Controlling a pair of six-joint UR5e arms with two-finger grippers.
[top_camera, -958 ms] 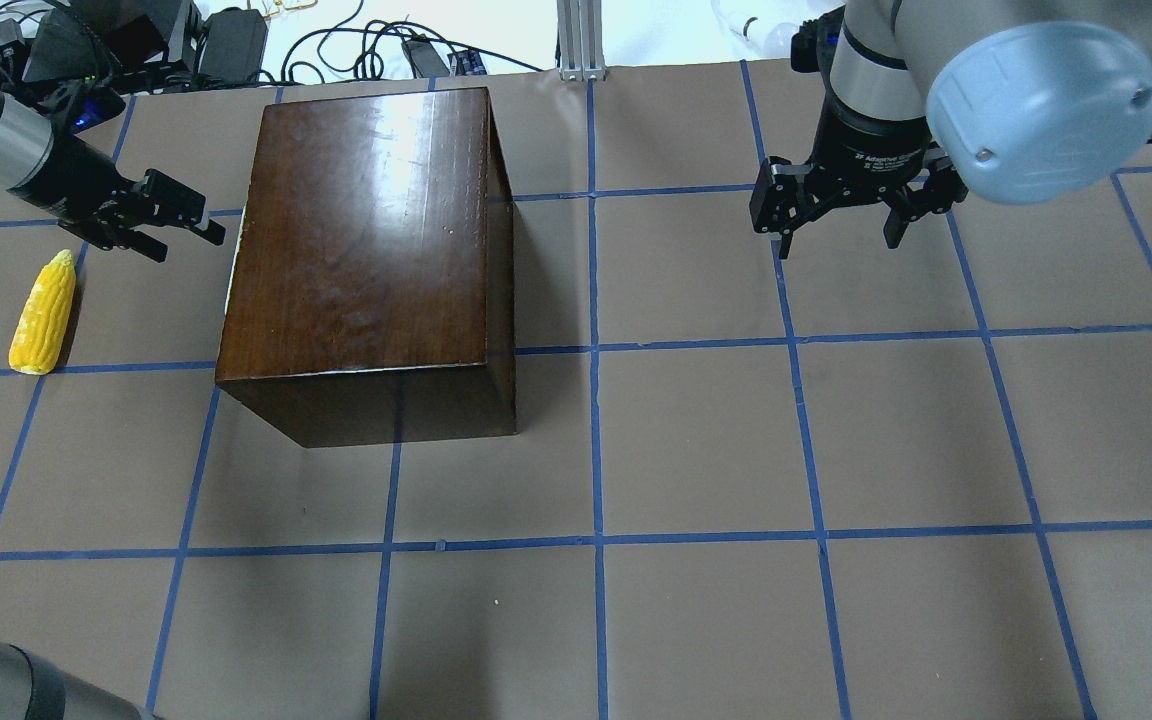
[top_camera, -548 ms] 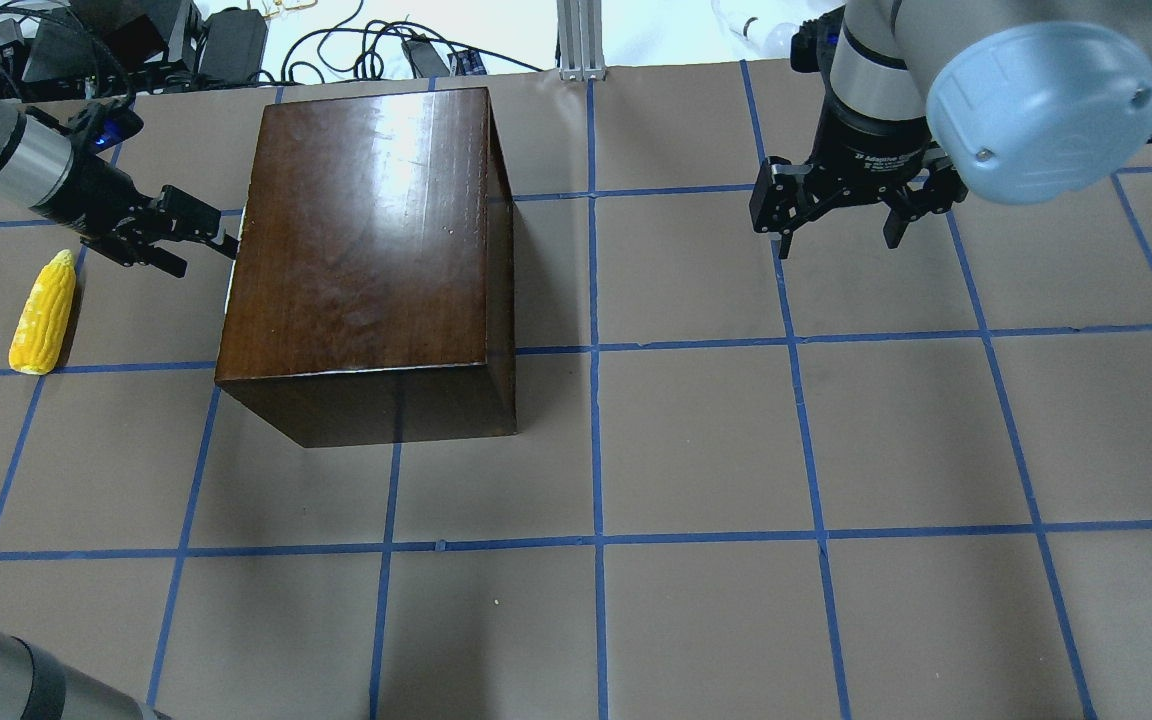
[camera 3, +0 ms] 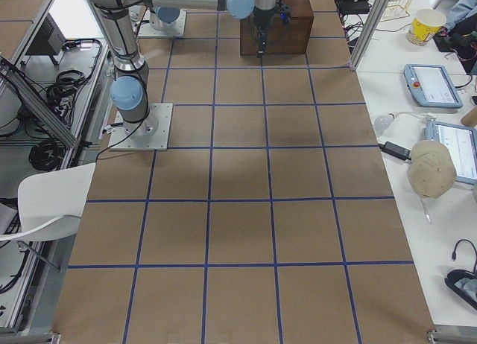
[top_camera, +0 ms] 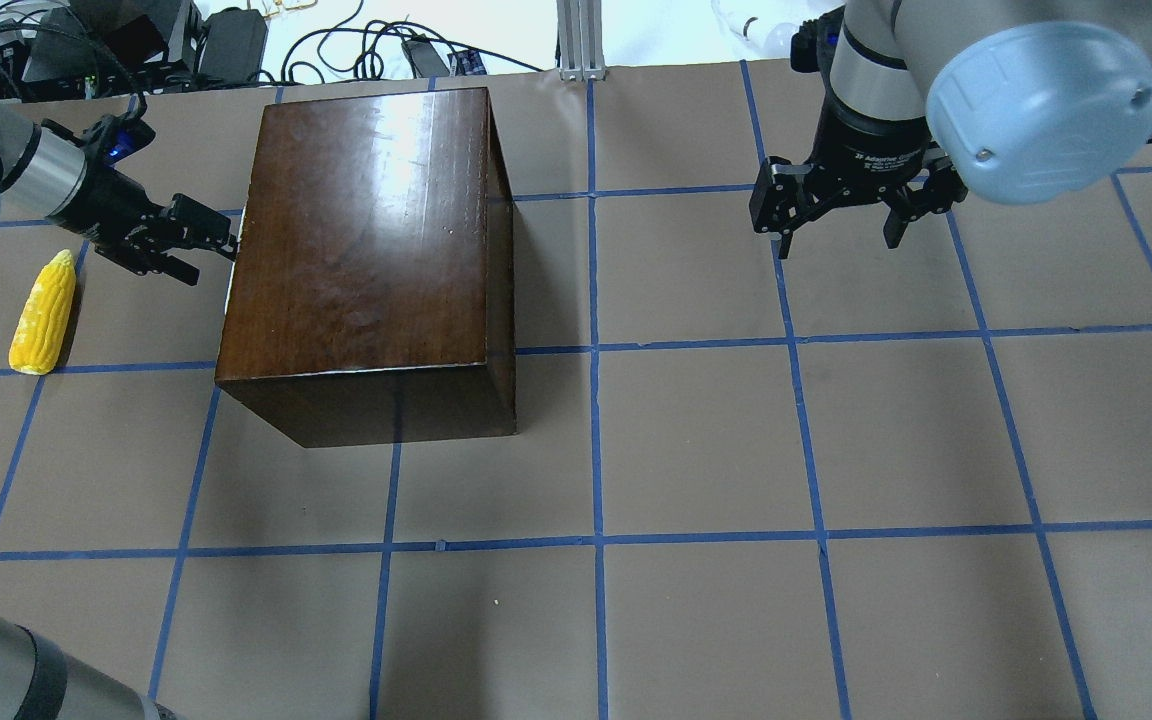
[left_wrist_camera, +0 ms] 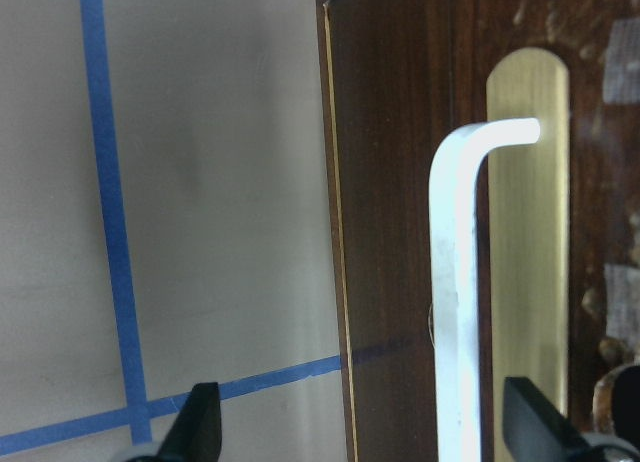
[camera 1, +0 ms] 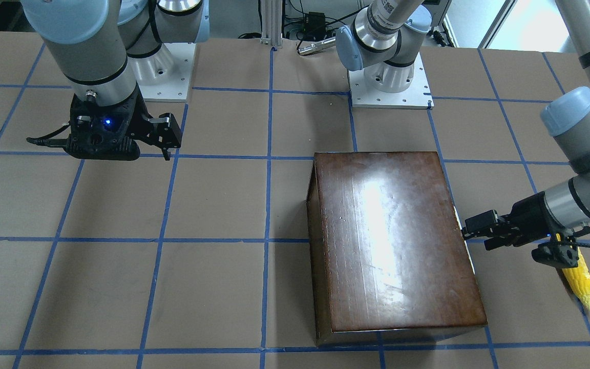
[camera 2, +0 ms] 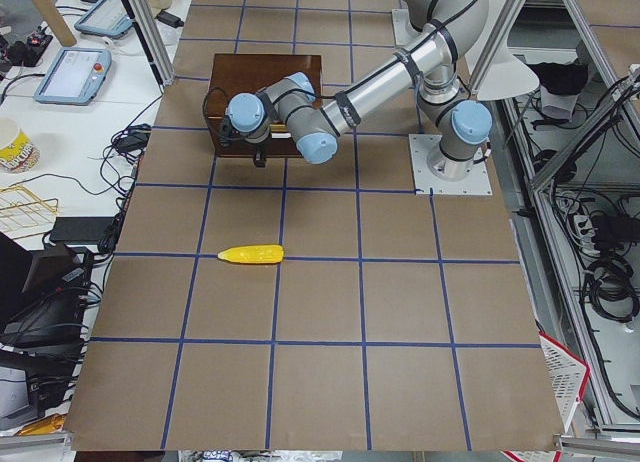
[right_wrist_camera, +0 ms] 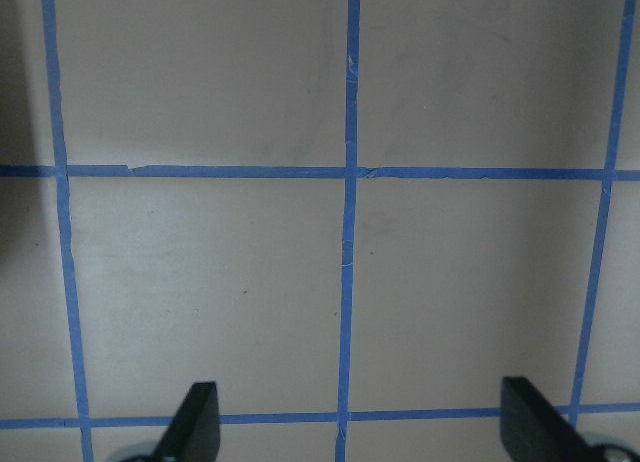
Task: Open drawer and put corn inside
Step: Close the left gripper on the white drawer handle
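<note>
The glossy dark-brown box [top_camera: 366, 240] stands on the table's left half, on the right in the front view [camera 1: 392, 241]. Its drawer is shut; the dark front panel [left_wrist_camera: 395, 182] with a brass plate and a pale bar handle [left_wrist_camera: 455, 302] fills the right half of the left wrist view. My left gripper [top_camera: 204, 245] is open right at the box's left face, with the handle between its fingers [left_wrist_camera: 200, 427], not clamped. The yellow corn [top_camera: 42, 312] lies on the table left of the box, behind that gripper. My right gripper [top_camera: 836, 225] is open and empty above bare table at the far right.
The brown table [top_camera: 696, 440] has a blue tape grid. Cables and electronics [top_camera: 136, 40] lie past its far edge, and an aluminium post [top_camera: 581, 40] stands at the far middle. Both arm bases [camera 1: 390, 87] sit on the robot's side.
My left gripper has moved down a little at the box's left face, around the drawer handle. The right arm, box and corn have not moved.
</note>
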